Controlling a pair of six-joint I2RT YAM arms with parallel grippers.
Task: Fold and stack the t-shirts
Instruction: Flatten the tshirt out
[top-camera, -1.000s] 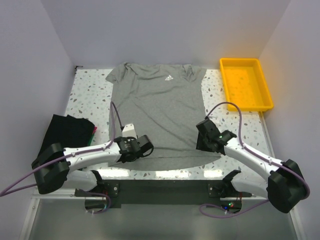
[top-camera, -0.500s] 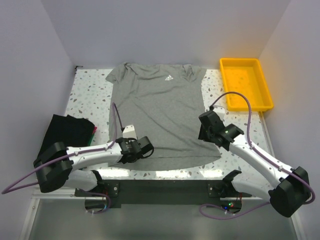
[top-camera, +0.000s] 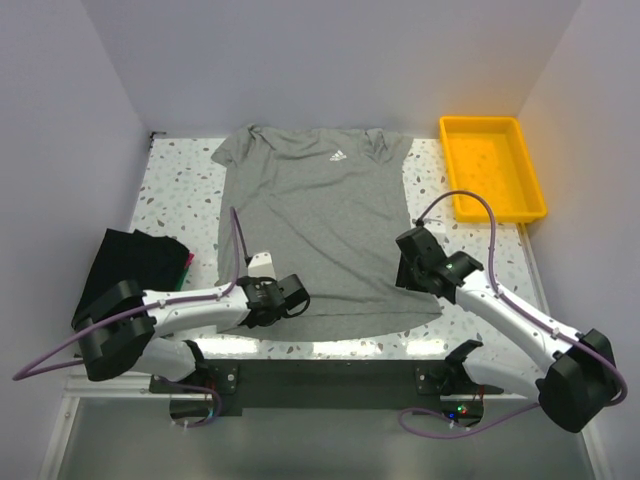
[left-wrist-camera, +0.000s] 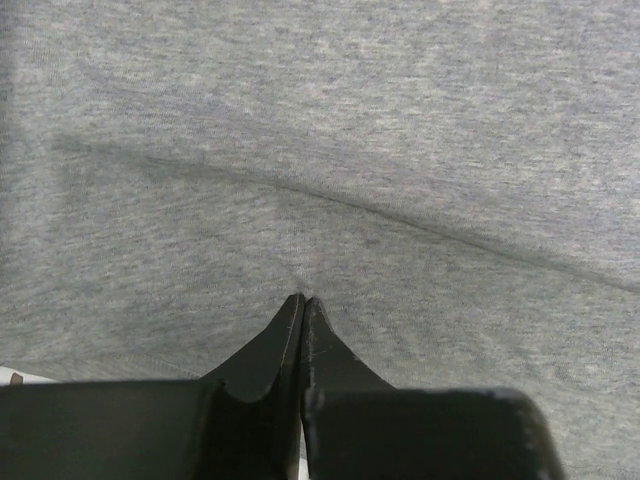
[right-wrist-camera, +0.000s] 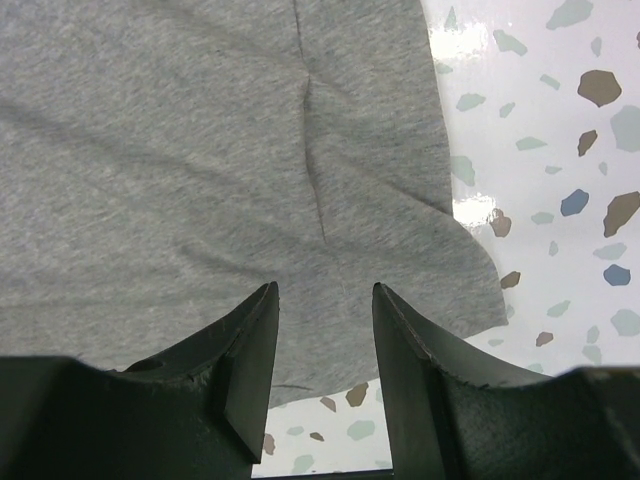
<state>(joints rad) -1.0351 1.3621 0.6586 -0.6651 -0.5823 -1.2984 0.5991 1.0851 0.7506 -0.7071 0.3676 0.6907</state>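
A heather-grey t-shirt (top-camera: 320, 220) with a small white chest logo lies flat on the speckled table, collar at the far side. My left gripper (top-camera: 293, 296) sits on its near-left hem; in the left wrist view its jaws (left-wrist-camera: 303, 298) are closed, with the grey fabric (left-wrist-camera: 320, 150) puckered at the tips. My right gripper (top-camera: 405, 262) is open and empty over the shirt's near-right edge; in the right wrist view (right-wrist-camera: 325, 300) the fabric (right-wrist-camera: 200, 150) and its corner lie between and beyond the jaws. A folded black shirt (top-camera: 135, 262) lies at the left, with a green edge (top-camera: 187, 262) under it.
A yellow plastic tray (top-camera: 498, 214) stands at the far right of the table. White walls close in the left, right and far sides. The speckled tabletop (right-wrist-camera: 560, 150) shows to the right of the shirt.
My right gripper has risen a little, staying over the shirt's near-right edge. My left gripper has barely shifted and has closed at the hem.
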